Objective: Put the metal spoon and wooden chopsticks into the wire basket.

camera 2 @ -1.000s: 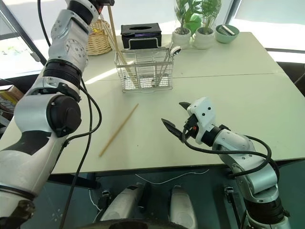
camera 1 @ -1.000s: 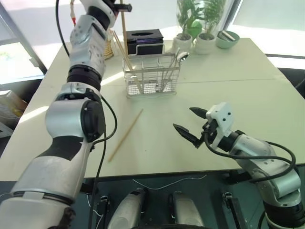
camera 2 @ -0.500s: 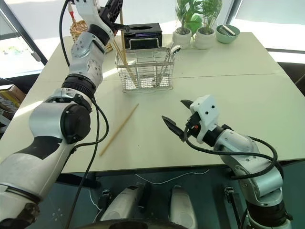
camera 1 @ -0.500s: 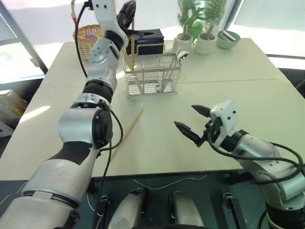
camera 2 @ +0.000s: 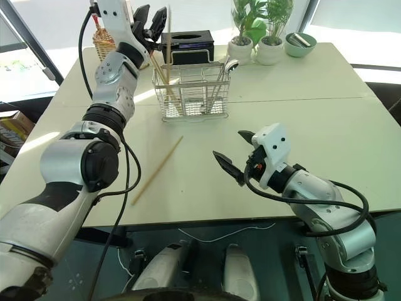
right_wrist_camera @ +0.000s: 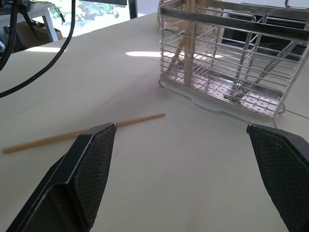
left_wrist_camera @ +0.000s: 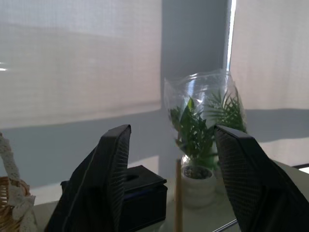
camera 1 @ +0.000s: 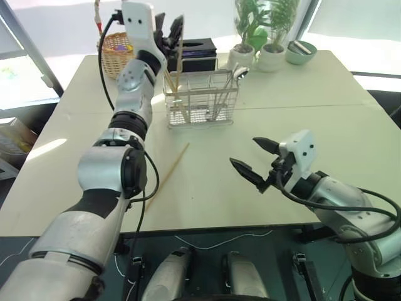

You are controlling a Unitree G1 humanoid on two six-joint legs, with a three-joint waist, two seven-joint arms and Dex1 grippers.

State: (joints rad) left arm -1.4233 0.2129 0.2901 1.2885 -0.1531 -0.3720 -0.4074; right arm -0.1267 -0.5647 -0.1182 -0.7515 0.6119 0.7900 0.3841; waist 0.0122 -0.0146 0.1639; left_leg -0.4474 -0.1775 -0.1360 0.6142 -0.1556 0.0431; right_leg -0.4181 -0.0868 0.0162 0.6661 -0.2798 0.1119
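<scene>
Upright, chopstick (camera 2: 168, 34) between left gripper (camera 2: 154, 22).

My black tools (camera 1: 255, 162) hang over a cream tabletop (camera 1: 313, 125); silver wire basket (camera 1: 200, 99), pale-tan chopsticks (camera 1: 165, 177).

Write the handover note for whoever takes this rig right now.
Left hand: open above the wire basket, a wooden chopstick standing upright between its fingers, lower end in the basket.
Right hand: open, empty, low over the table.
Done: metal spoon and two other chopsticks lean inside the basket.
Left: one chopstick on the table, nearer the robot than the basket, to be picked up and dropped in.
</scene>
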